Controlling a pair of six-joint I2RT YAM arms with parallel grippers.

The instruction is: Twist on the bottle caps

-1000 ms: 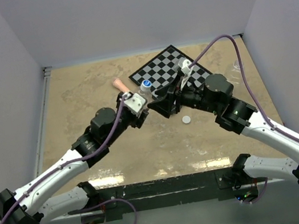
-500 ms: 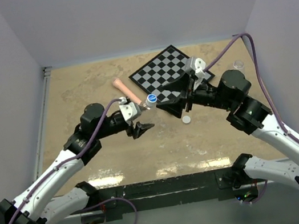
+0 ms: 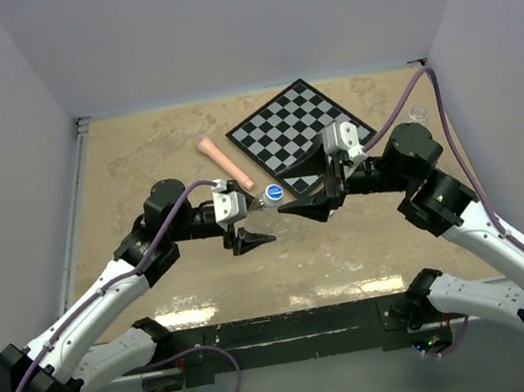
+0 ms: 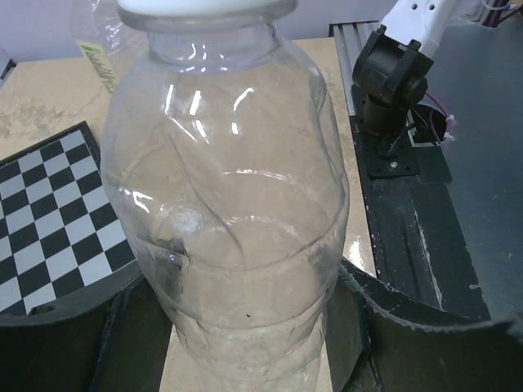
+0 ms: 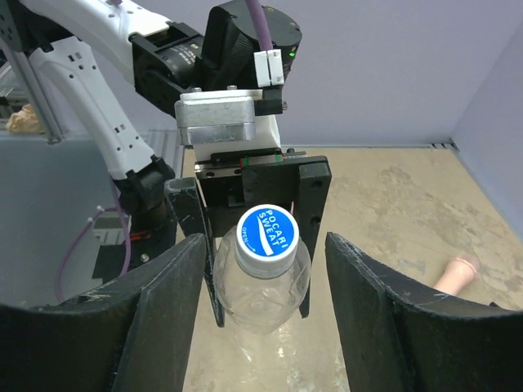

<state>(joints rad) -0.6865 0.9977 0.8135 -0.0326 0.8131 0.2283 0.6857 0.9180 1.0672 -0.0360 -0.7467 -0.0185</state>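
A short clear bottle [image 5: 261, 286] with a blue cap [image 5: 267, 231] on its neck hangs above the table, and my left gripper [image 3: 257, 215] is shut on its body. In the left wrist view the bottle [image 4: 237, 204] fills the gap between the dark fingers [image 4: 57, 335]. My right gripper [image 5: 265, 318] is open. Its fingers [image 5: 163, 318] stand on either side of the bottle's top without touching it. From above, the blue cap [image 3: 273, 193] shows just left of the right gripper [image 3: 301, 199]. The white cap is hidden. A second clear bottle [image 3: 418, 113] with a yellowish label [image 4: 98, 61] lies at the far right.
A pink tapered stick [image 3: 226, 162] lies left of the checkerboard mat [image 3: 295, 121] at the back. In the right wrist view the stick [image 5: 456, 273] is at the right edge. The right arm's base [image 4: 391, 77] stands at the table's near edge.
My left gripper has brought the bottle back from the checkerboard's edge toward the near side. The right gripper followed and now covers the spot where the white cap lay.
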